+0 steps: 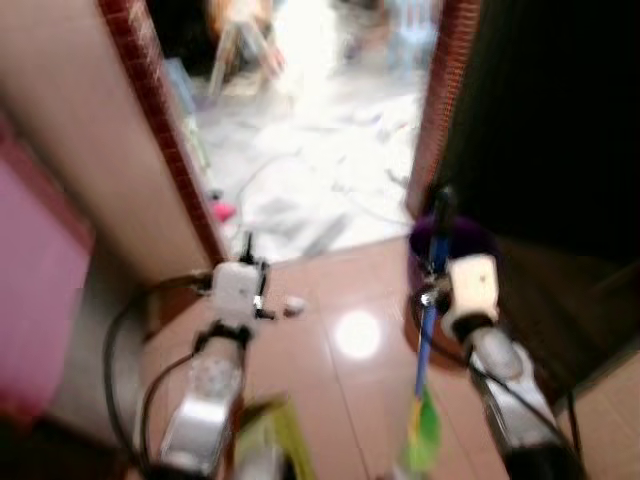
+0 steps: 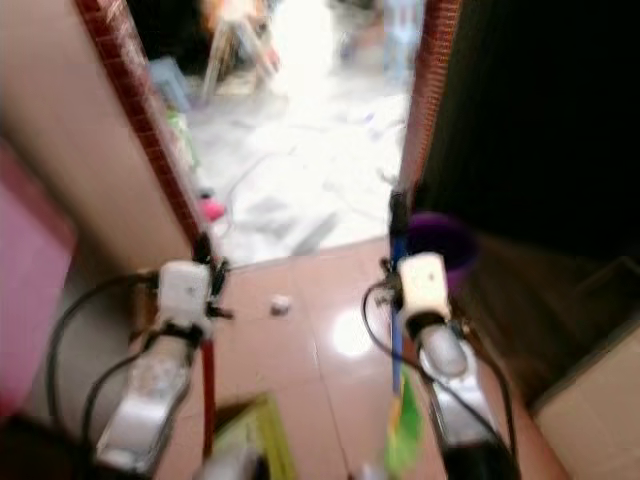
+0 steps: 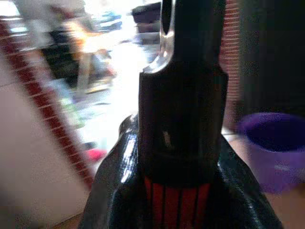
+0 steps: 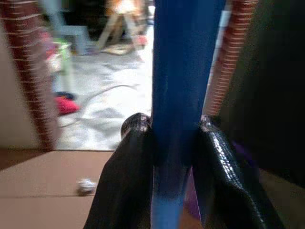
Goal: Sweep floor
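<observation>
Tiled doorway, both arms (image 1: 236, 290) forward, handles (image 4: 181, 76) gripped.

Floor (image 1: 330, 390) reddish-brown tile w/ white glare spot; beyond doorway it's pale grey. Door jambs (image 1: 165, 130) red brick pattern, wall (image 1: 80, 120) beige. Pink panel (image 1: 35, 300) far left. Bucket (image 2: 440, 245) purple. Broom pole (image 4: 183, 71) blue, green at low end (image 1: 422, 430). Dustpan handle (image 3: 178, 195) black over red w/ dark stripes; pan (image 2: 255, 435) yellow-green. Crumpled scrap (image 1: 293, 306) white. Small pink item (image 1: 222, 211) by jamb. Arms silver, fingers (image 4: 124, 181) glossy black.
</observation>
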`<state>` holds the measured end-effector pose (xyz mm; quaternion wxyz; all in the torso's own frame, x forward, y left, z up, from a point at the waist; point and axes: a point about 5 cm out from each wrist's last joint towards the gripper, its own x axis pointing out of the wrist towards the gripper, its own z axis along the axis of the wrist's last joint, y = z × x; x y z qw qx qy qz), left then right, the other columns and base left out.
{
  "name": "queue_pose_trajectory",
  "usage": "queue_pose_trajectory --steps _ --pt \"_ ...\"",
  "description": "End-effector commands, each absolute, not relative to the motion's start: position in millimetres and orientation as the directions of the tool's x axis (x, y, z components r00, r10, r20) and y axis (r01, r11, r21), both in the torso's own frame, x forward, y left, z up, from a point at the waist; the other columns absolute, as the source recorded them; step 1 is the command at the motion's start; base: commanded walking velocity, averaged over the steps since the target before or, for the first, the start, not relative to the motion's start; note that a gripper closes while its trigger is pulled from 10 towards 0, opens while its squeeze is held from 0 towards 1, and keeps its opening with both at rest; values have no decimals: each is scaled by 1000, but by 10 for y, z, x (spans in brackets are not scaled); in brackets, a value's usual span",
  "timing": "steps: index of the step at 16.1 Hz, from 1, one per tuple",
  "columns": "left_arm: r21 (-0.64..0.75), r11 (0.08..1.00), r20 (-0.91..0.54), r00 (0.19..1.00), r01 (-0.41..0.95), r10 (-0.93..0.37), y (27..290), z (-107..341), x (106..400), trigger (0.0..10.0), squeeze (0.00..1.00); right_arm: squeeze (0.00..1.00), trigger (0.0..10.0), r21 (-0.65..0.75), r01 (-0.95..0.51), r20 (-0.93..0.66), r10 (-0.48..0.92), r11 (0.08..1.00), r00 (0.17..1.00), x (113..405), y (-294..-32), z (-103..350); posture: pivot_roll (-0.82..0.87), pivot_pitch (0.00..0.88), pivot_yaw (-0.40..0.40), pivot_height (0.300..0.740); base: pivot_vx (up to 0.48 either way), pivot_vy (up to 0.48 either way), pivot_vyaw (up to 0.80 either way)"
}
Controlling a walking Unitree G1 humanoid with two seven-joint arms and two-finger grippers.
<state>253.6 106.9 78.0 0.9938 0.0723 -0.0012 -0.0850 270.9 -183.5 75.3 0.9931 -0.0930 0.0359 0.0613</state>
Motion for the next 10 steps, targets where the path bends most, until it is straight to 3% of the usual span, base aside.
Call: queue_pose_trajectory --steps 1,5,10 --pt "176 969 56 981 171 -183 1080 924 2626 10000 0 0 10000 -216 -100 -47 92 971 995 2752 -1872 837 -145 0 66 740 0 0 -587" --pt "128 962 122 958 243 -258 987 1054 2706 10000 0 0 10000 -278 -47 -16 44 959 999 2855 -1937 933 -150 0 77 740 0 0 0" --pt "101 972 91 971 212 -221 991 993 2708 10000 0 0 10000 -253 -53 -38 45 966 998 2799 -1954 878 -154 0 69 740 0 0 0"
